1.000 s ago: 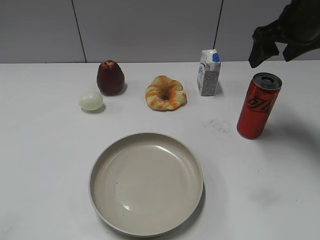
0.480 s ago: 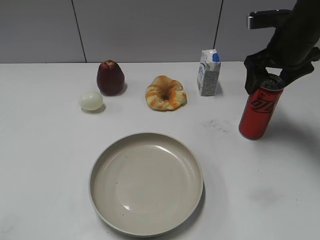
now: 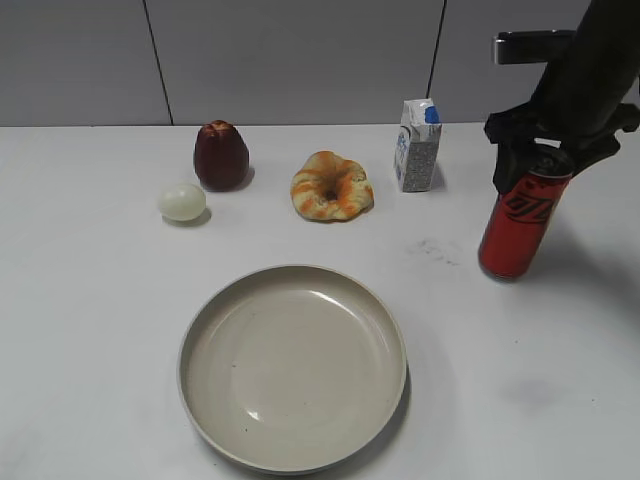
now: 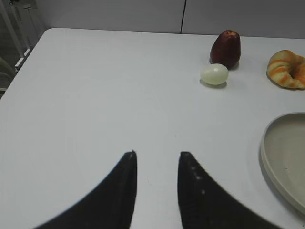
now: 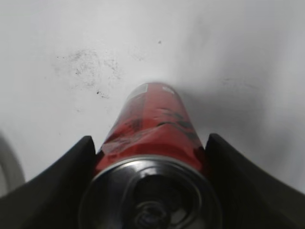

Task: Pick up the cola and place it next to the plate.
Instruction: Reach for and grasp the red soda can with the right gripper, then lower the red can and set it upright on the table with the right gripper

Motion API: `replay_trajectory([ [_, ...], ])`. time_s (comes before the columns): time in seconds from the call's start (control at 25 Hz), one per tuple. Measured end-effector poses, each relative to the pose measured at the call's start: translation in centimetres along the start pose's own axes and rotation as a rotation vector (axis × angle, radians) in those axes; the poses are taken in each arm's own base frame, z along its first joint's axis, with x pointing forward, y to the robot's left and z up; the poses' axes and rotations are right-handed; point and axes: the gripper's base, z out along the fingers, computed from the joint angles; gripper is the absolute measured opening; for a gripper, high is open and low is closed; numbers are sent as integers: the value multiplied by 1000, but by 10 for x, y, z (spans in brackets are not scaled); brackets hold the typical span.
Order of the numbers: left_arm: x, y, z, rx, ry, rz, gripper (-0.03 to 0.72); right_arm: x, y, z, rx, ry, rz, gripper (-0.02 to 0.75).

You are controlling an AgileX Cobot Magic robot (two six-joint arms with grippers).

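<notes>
My right end effector (image 3: 537, 160) lower than half second ago, fingers now clamped on cola (image 3: 516, 224) top at right of frame, hiding rim. Left end effector (image 4: 156, 157) apart, idle.

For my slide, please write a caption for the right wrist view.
Right gripper fingers flanking the top of the red cola standing on the white table.

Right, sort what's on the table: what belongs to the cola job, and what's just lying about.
Part of the job:
cola, gripped near its top by the right gripper
plate

Just lying about:
milk carton
bread ring
dark red fruit
egg
left gripper, open and idle
</notes>
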Motion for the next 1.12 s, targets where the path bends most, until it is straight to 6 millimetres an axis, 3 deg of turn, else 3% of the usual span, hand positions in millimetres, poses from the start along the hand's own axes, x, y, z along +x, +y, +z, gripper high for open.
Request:
replay_trajectory([
  [0.16,0,0,0,0,0,0,237,-14,17,-23,-13,-43,-41,513],
  [0.32,0,0,0,0,0,0,237,-26,56,-44,-44,-126,-121,513],
  [0.4,0,0,0,0,0,0,237,-29,79,-45,-63,-145,-163,513],
  [0.6,0,0,0,0,0,0,237,-30,137,-24,-109,-153,-281,513],
  [0.76,0,0,0,0,0,0,237,-29,169,5,-125,-121,-342,513],
  [0.92,0,0,0,0,0,0,237,-27,187,27,-130,-91,-375,513],
  [1.12,0,0,0,0,0,0,237,-26,191,43,-132,-69,-376,515],
])
